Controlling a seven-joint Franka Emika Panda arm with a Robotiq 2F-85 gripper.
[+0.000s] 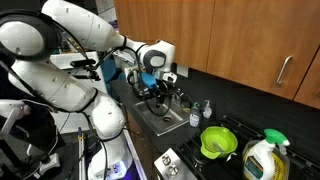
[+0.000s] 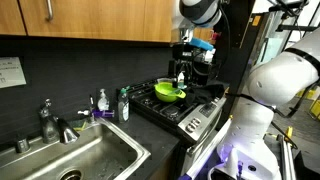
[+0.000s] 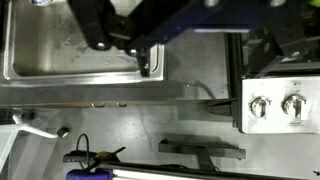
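My gripper hangs open over the steel sink, with nothing between its fingers. In the wrist view the gripper comes in from the top. One dark fingertip sits over the sink's right rim, next to the grey counter. In an exterior view the gripper appears just above a green bowl on the stove. That view does not show how far in front of the bowl it is. It touches nothing.
A faucet and small bottles stand behind the sink. The green bowl is on the stove beside a large detergent bottle. Stove knobs lie to the right in the wrist view. Wooden cabinets hang overhead.
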